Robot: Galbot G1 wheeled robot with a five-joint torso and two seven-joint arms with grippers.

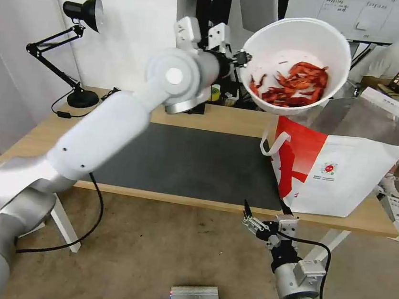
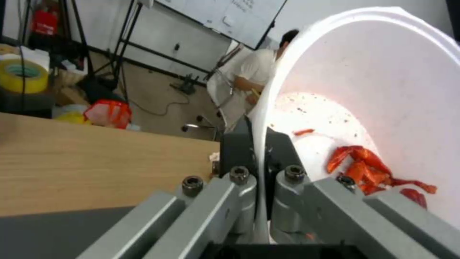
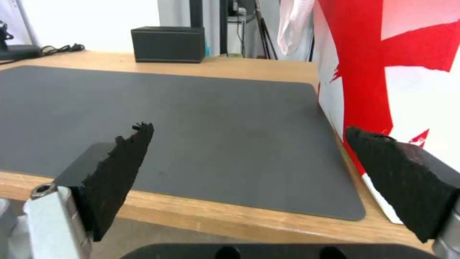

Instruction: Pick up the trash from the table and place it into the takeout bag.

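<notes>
1. One piece of trash is in hand: the white bowl (image 1: 295,64) of red food scraps (image 1: 295,86) is held up in the air, tilted, above the open mouth of the takeout bag (image 1: 345,180). It is not yet inside the bag.
2. The left gripper (image 1: 241,58) is clamped on the bowl's rim; in the left wrist view the thin white wall sits pinched between its two jaws, with the scraps lying low in the bowl.
3. The takeout bag stands upright on the right end of the table (image 1: 212,117), just beside the dark grey mat (image 1: 193,161), its foil-lined top spread wide.
4. The right gripper (image 1: 266,217) waits low at the table's near edge, in front of the bag, jaws spread apart and holding nothing.
5. The mat carries no other trash that I can see; a black box (image 3: 168,44) stands at the table's far edge.
6. Judged from this, the bowl's drop into the bag is what remains; whether other trash is already inside the bag cannot be told.
</notes>
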